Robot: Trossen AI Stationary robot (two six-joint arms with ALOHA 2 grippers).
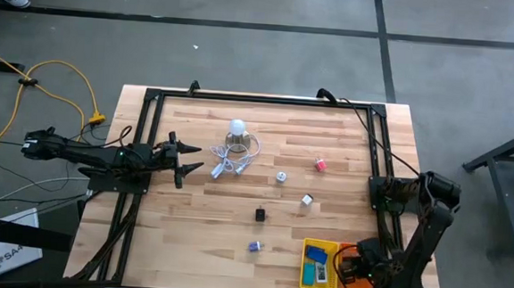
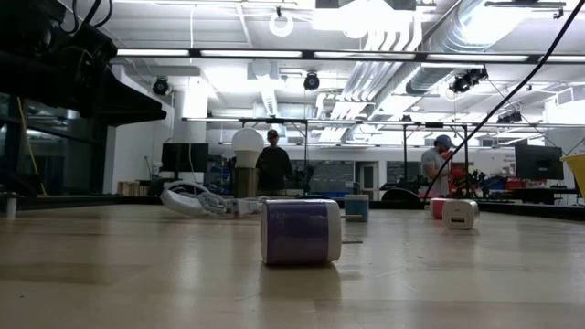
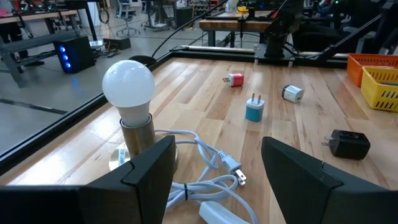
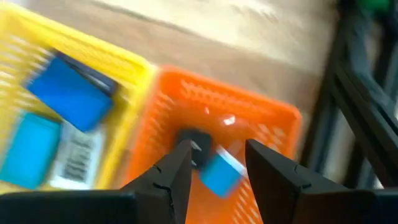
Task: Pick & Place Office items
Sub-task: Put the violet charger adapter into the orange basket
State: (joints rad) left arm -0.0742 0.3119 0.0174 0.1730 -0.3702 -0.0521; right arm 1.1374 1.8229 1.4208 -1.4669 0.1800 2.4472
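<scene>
Right claw (image 4: 214,165) hangs over the orange mesh tray (image 4: 249,118) at the desk's (image 1: 199,221) near right corner, fingers parted narrowly. Between them shows a small blue piece (image 4: 221,174) beside a black one (image 4: 198,144); cannot tell whether either is gripped or lying in the tray. Yellow mesh tray (image 1: 307,265) touches the orange one and holds a blue block (image 1: 317,254), a teal item and a white item (image 1: 320,273).

On the open desk, nearest first: blue-white plug (image 1: 255,246), black charger (image 1: 260,215), white cube (image 1: 307,200), a second white cube (image 1: 281,176), pink cube (image 1: 321,165), all well apart.

Left claw (image 1: 187,158) sits at the desk's left side, fingers wide and empty, facing the white bulb lamp (image 1: 236,130) with its looped white cord (image 1: 229,165).
</scene>
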